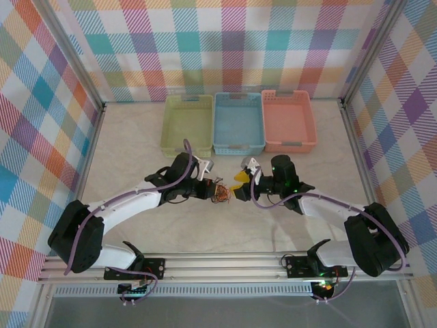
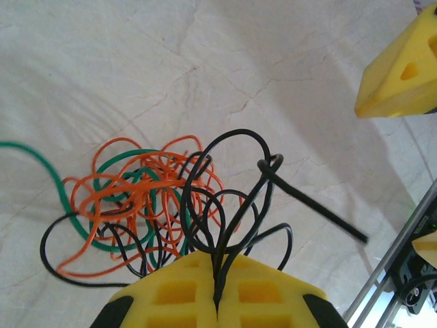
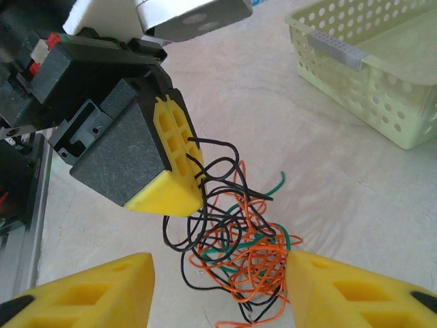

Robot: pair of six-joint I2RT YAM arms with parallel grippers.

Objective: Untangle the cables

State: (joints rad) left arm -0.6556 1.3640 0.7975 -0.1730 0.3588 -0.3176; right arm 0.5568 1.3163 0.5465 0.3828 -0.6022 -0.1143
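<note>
The cables (image 3: 239,256) hang in a loose knot of orange, green and black above the pale table (image 1: 136,143), just ahead of the arms and well short of the baskets (image 1: 238,123) at the back. The left gripper (image 2: 219,270) is clamped tight on the black cable (image 2: 229,174). Its loops stand out from between the yellow pads (image 2: 177,287), and the rest of the knot trails from there down toward the table. The right gripper (image 3: 220,273) faces it from the other side, jaws standing apart. It has its open fingers still short of the knot and, as far as I can see, pinches nothing. So the knot lies between the two grippers, straight ahead of the right one and just past the left one's tips. It has no real long axis, being a clump, though a green cable (image 2: 34,157) runs off to one side. Both arms reach forward and bend inward, wrists nearly meeting at mid-table. I'd judge the right gripper is the one placed to close on a coloured strand and draw it away from the left's hold.
</note>
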